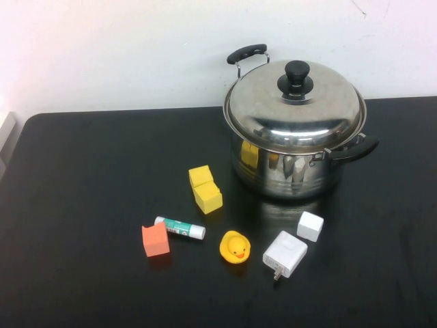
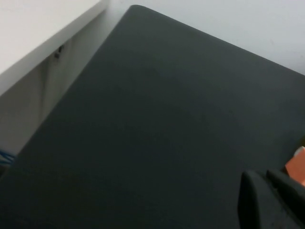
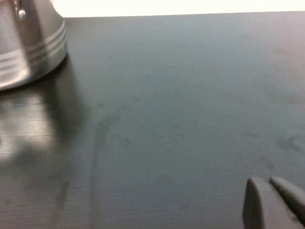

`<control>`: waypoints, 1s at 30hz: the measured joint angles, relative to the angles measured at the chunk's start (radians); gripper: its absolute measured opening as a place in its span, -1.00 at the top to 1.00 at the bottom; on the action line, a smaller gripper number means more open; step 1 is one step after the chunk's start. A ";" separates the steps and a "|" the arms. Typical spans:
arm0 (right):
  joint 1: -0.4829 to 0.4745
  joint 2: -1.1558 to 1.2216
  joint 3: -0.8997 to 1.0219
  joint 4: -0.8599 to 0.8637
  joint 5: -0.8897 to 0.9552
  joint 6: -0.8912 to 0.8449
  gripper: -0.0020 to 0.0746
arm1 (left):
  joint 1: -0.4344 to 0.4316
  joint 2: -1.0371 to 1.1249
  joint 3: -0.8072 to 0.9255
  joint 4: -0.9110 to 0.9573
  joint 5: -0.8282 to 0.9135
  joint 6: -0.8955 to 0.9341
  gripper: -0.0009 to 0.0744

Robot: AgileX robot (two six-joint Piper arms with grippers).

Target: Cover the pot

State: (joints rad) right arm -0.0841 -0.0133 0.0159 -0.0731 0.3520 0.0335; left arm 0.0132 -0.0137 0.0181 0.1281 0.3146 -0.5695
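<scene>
The shiny steel pot (image 1: 287, 171) stands at the back right of the black table, with its black handles at the back left and front right. The domed steel lid (image 1: 321, 109) with a black knob (image 1: 295, 78) rests on top of it, sitting on the rim. Neither arm shows in the high view. In the left wrist view my left gripper (image 2: 261, 174) hangs shut and empty above the table's left part. In the right wrist view my right gripper (image 3: 264, 181) is shut and empty over bare table, well away from the pot's base (image 3: 28, 47).
In front of the pot lie two yellow blocks (image 1: 205, 188), an orange block (image 1: 156, 240), a glue stick (image 1: 179, 228), a yellow duck (image 1: 235, 247), a white charger (image 1: 285, 254) and a white cube (image 1: 310, 226). The orange block (image 2: 298, 164) shows beside my left fingers.
</scene>
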 joint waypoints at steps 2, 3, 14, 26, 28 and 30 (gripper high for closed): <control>0.000 0.000 0.000 0.000 0.000 0.000 0.95 | -0.018 0.000 0.000 0.000 0.002 0.000 0.98; 0.000 0.000 0.000 0.000 0.000 0.000 0.95 | -0.022 0.000 0.000 0.000 0.002 0.000 0.98; 0.000 0.000 0.000 0.000 0.000 0.000 0.95 | -0.008 0.000 0.000 -0.119 0.004 0.214 0.98; 0.000 0.000 0.000 0.000 0.000 0.000 0.95 | -0.008 0.000 -0.001 -0.182 0.004 0.278 0.98; 0.000 0.000 0.000 0.000 0.000 0.000 0.95 | -0.008 0.000 -0.001 -0.181 0.004 0.300 0.98; 0.000 0.000 0.000 0.000 0.000 0.000 0.95 | -0.008 0.000 -0.001 -0.181 0.005 0.318 0.98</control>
State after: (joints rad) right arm -0.0841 -0.0133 0.0159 -0.0731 0.3520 0.0335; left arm 0.0052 -0.0137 0.0166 -0.0533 0.3198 -0.2518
